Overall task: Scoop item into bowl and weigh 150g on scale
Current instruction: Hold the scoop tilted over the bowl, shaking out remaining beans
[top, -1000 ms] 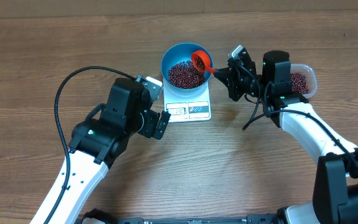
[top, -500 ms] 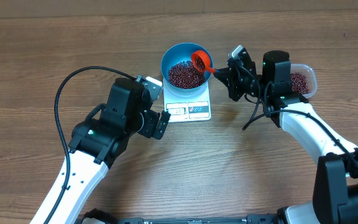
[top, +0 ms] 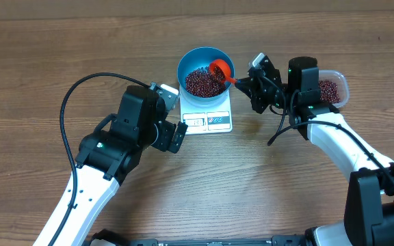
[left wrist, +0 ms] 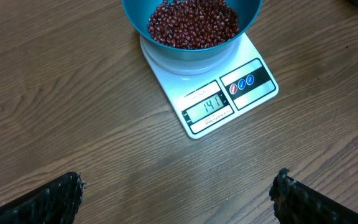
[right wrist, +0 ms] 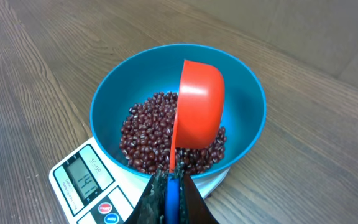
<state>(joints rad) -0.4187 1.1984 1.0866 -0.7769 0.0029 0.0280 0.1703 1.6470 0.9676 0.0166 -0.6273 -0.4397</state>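
The blue bowl [top: 190,55] [right wrist: 241,87] stands on the white scale [top: 207,121] [left wrist: 229,93], whose display reads 141. Dark red beans [top: 198,82] [left wrist: 191,22] [right wrist: 148,134] cover the bowl's bottom. My right gripper [top: 241,80] [right wrist: 171,193] is shut on the blue handle of a red scoop [top: 219,67] [right wrist: 199,102]. The scoop is tipped on its side over the bowl's right half, with its inside hidden from the right wrist view. My left gripper [left wrist: 179,186] hangs open over bare wood in front of the scale, holding nothing.
A clear plastic tub [top: 332,89] with more beans sits at the right, partly behind my right arm. A black cable [top: 70,109] loops over the table left of my left arm.
The red scoop has turned slightly further over the bowl. The left arm has not moved.
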